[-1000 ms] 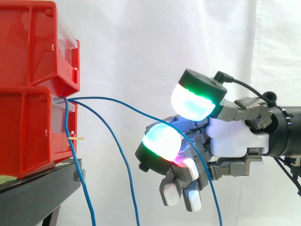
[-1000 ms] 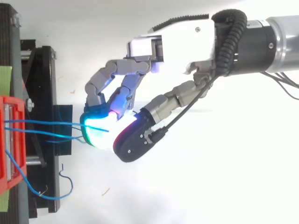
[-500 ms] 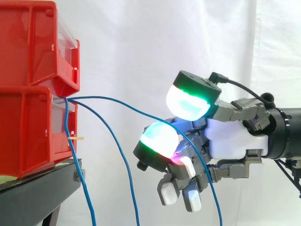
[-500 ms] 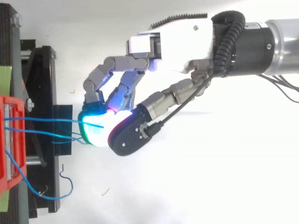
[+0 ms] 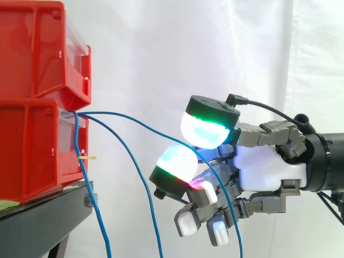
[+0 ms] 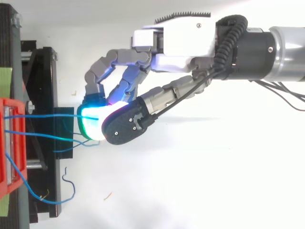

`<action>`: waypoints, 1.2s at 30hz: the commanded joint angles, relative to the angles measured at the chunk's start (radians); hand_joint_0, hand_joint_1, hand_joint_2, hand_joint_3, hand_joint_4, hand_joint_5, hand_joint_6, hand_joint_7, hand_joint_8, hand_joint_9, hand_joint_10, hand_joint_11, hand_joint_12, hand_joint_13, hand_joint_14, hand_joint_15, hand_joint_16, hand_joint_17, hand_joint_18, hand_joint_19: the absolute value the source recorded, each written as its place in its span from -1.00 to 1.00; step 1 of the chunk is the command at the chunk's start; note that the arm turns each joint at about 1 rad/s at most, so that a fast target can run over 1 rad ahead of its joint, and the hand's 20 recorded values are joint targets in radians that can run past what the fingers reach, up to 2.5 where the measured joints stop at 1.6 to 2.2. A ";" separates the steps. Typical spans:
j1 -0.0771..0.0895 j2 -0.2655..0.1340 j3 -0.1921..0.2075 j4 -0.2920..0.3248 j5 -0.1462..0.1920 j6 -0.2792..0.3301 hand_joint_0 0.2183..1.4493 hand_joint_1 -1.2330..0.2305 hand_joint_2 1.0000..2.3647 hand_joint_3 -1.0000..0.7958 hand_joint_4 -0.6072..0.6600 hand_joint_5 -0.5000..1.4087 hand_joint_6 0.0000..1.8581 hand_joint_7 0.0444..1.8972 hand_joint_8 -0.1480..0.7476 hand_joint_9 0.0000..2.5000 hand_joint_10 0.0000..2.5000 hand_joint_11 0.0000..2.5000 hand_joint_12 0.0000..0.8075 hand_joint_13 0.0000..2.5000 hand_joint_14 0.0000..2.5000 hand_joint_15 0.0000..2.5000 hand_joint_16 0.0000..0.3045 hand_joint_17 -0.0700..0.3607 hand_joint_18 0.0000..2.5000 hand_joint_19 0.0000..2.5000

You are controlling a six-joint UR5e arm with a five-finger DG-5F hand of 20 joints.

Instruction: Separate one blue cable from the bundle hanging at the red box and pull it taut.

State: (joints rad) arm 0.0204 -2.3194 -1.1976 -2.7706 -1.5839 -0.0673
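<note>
clenched, by the look of it, on one thin blue cable (image 5: pixel 141 122): the grey-and-white robot hand (image 5: pixel 266 166), with two glowing green-and-cyan fingertip pads (image 5: pixel 204 131) closed above and below the strand. shifted nearer the boxes than a second ago, and lower, with the upper pad tipped down over the lower one. no tension yet: sagging in a slack arc from the mouth of the lower red plastic box (image 5: pixel 32 150) to the pads, then dropping away below the palm. judged as the grasp only just made, with the pull back to the right yet to come. two more blue cables (image 5: pixel 144 188) left hanging free from the same box, apart from the hand, beside the black metal stand (image 5: pixel 43 220). from the side, clear sight of the strand threading between the pads, and of the stacked upper red box (image 5: pixel 37 48) against the white curtain (image 5: pixel 161 48). from above, pads overlapping and hiding the pinch, but plain view of the cables fanning out across the stand and of a loose curled blue end (image 6: pixel 66 179) near its lower edge.
</note>
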 commanded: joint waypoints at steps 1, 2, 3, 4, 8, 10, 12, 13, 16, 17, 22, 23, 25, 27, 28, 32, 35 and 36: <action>0.004 0.000 0.000 -0.001 0.019 0.026 -0.37 -0.20 -0.99 -0.20 0.24 -0.66 -0.05 0.04 0.14 -0.22 -0.99 -0.30 -0.02 -0.33 -0.99 -0.67 -0.67 -0.15 -0.20 -0.58; 0.004 0.000 -0.002 -0.001 0.021 0.030 -0.37 -0.20 -0.99 -0.20 0.25 -0.66 -0.05 0.04 0.14 -0.23 -0.99 -0.30 -0.02 -0.33 -0.99 -0.67 -0.67 -0.15 -0.20 -0.58; 0.006 0.000 0.000 -0.009 0.028 0.047 -0.37 -0.20 -0.99 -0.20 0.25 -0.66 -0.05 0.04 0.13 -0.23 -0.99 -0.30 -0.02 -0.33 -0.99 -0.66 -0.67 -0.15 -0.20 -0.58; 0.007 0.000 0.000 -0.012 0.032 0.052 -0.36 -0.20 -0.99 -0.20 0.25 -0.66 -0.05 0.04 0.14 -0.23 -0.99 -0.30 -0.02 -0.33 -0.99 -0.67 -0.67 -0.15 -0.21 -0.58; 0.010 0.000 -0.004 -0.024 0.047 0.072 -0.36 -0.21 -0.99 -0.19 0.25 -0.66 -0.05 0.03 0.14 -0.23 -0.99 -0.29 -0.02 -0.33 -0.99 -0.67 -0.67 -0.15 -0.20 -0.58; 0.012 0.000 -0.023 -0.023 0.059 0.090 -0.36 -0.21 -0.99 -0.18 0.23 -0.66 -0.05 0.04 0.14 -0.23 -0.99 -0.30 -0.02 -0.33 -0.99 -0.67 -0.67 -0.15 -0.20 -0.59; 0.018 0.000 -0.042 -0.010 0.078 0.126 -0.35 -0.21 -0.99 -0.17 0.21 -0.66 -0.05 0.06 0.14 -0.23 -0.99 -0.28 -0.03 -0.33 -0.99 -0.67 -0.67 -0.16 -0.20 -0.59; 0.019 0.000 -0.042 -0.007 0.084 0.135 -0.35 -0.21 -0.98 -0.16 0.19 -0.66 -0.05 0.07 0.13 -0.23 -0.99 -0.29 -0.04 -0.33 -0.99 -0.67 -0.68 -0.17 -0.20 -0.58; 0.023 0.000 -0.043 -0.009 0.093 0.150 -0.34 -0.21 -0.98 -0.11 0.11 -0.67 -0.03 0.05 0.12 -0.24 -0.99 -0.28 -0.03 -0.33 -0.99 -0.66 -0.68 -0.16 -0.20 -0.59; 0.023 0.000 -0.043 -0.009 0.096 0.152 -0.34 -0.22 -0.98 -0.10 0.09 -0.67 -0.03 0.06 0.12 -0.23 -0.99 -0.28 -0.03 -0.32 -0.99 -0.67 -0.68 -0.16 -0.20 -0.60; 0.033 0.000 -0.043 -0.029 0.144 0.192 -0.31 -0.27 -0.98 -0.05 -0.03 -0.67 -0.02 0.04 0.10 -0.24 -0.98 -0.27 -0.04 -0.32 -0.99 -0.66 -0.68 -0.17 -0.19 -0.60; 0.033 0.000 -0.043 -0.030 0.145 0.195 -0.31 -0.28 -0.98 -0.06 -0.03 -0.67 -0.02 0.04 0.10 -0.24 -0.99 -0.27 -0.04 -0.32 -0.99 -0.66 -0.69 -0.18 -0.19 -0.59; 0.035 0.000 -0.043 -0.032 0.147 0.199 -0.30 -0.29 -0.98 -0.08 -0.07 -0.67 -0.01 0.02 0.08 -0.24 -0.99 -0.27 -0.06 -0.32 -0.99 -0.66 -0.70 -0.19 -0.20 -0.59; 0.036 0.000 -0.043 -0.035 0.147 0.199 -0.30 -0.30 -0.98 -0.08 -0.10 -0.68 -0.02 0.01 0.07 -0.23 -0.99 -0.25 -0.08 -0.32 -0.99 -0.65 -0.70 -0.20 -0.21 -0.59; 0.038 0.000 -0.043 -0.037 0.147 0.199 -0.30 -0.30 -0.98 -0.08 -0.12 -0.68 -0.02 0.03 0.06 -0.23 -0.99 -0.25 -0.08 -0.32 -0.99 -0.65 -0.70 -0.20 -0.21 -0.59; 0.042 0.000 -0.043 -0.037 0.147 0.199 -0.30 -0.33 -0.98 -0.06 -0.21 -0.67 -0.02 0.04 0.06 -0.21 -0.99 -0.23 -0.08 -0.31 -0.99 -0.65 -0.70 -0.20 -0.20 -0.59; 0.042 0.000 -0.043 -0.037 0.144 0.199 -0.27 -0.38 -0.98 -0.03 -0.32 -0.68 -0.02 0.24 0.05 -0.18 -0.99 -0.18 -0.10 -0.29 -0.99 -0.64 -0.71 -0.21 -0.20 -0.59; 0.044 0.000 -0.045 -0.037 0.144 0.198 -0.26 -0.38 -0.98 -0.04 -0.35 -0.68 -0.02 0.24 0.05 -0.17 -0.99 -0.16 -0.11 -0.29 -0.99 -0.64 -0.71 -0.22 -0.20 -0.58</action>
State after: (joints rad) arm 0.0621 -2.3194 -1.2413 -2.8069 -1.4390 0.1318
